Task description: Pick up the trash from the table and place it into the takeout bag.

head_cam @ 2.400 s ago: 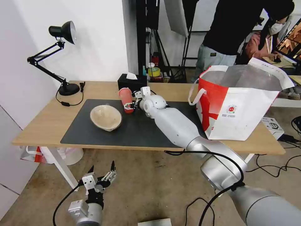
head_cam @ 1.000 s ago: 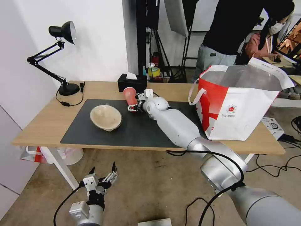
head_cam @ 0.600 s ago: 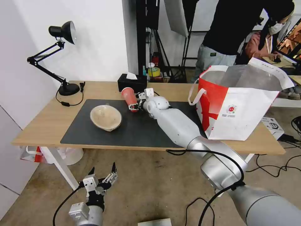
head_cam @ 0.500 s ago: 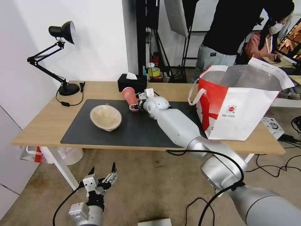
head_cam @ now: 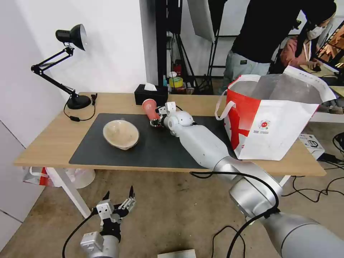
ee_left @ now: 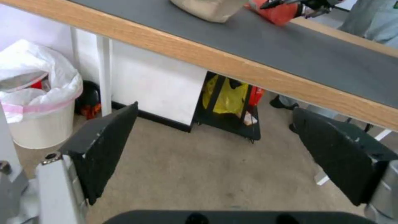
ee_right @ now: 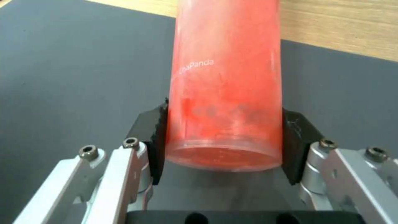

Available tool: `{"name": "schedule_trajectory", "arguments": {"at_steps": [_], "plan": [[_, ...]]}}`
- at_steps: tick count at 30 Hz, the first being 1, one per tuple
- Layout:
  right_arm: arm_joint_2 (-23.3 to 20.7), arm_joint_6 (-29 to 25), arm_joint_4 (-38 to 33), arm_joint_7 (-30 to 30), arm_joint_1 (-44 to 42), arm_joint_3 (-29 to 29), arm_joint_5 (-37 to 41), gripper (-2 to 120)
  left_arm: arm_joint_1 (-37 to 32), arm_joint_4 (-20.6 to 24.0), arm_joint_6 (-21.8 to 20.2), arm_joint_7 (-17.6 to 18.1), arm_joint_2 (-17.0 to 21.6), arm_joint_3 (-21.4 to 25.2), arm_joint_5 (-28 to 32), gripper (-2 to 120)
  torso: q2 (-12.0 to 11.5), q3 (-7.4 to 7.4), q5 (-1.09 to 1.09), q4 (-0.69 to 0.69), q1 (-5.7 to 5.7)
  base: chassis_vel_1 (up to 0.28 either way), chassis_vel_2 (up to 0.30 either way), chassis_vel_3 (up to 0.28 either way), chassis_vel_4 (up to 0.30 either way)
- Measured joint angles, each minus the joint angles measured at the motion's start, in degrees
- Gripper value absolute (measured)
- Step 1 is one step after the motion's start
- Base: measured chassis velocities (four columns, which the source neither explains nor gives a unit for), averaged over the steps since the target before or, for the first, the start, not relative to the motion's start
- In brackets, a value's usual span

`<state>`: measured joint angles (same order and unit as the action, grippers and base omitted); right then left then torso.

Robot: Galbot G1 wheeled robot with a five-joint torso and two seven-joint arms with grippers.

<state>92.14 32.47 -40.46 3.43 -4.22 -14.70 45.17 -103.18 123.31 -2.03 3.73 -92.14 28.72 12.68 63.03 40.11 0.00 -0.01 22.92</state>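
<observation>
the room is evenly bright under soft overhead light, with faint shadows under the counter (the desk lamp looks unlit). straight lines bow toward the head view's edges. the foil inside the takeout bag gleams mildly. the red cup looks soft and slightly blurred up close.

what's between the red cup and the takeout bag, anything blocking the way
Nothing visible. The right gripper is shut on the red cup; only bare dark mat lies between it and the takeout bag, whose top stands open.
</observation>
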Motion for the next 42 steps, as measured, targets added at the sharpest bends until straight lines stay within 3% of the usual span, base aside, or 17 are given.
{"name": "schedule_trajectory", "arguments": {"at_steps": [23,42], "plan": [[0.0,3.35,-8.24,4.88,-0.25,-1.2,3.5,50,0.5,0.48,-0.1,0.34,1.8,1.89,1.97,100,0.0,0.0,0.0,0.01,0.0,0.0,0.0,0.0,0.0],[0.0,7.14,-25.93,12.17,-1.81,-0.69,7.65,50,-0.01,1.91,-0.14,0.56,2.6,3.14,2.82,100,0.0,0.0,0.0,0.01,0.0,0.0,0.0,0.0,0.0]]}}
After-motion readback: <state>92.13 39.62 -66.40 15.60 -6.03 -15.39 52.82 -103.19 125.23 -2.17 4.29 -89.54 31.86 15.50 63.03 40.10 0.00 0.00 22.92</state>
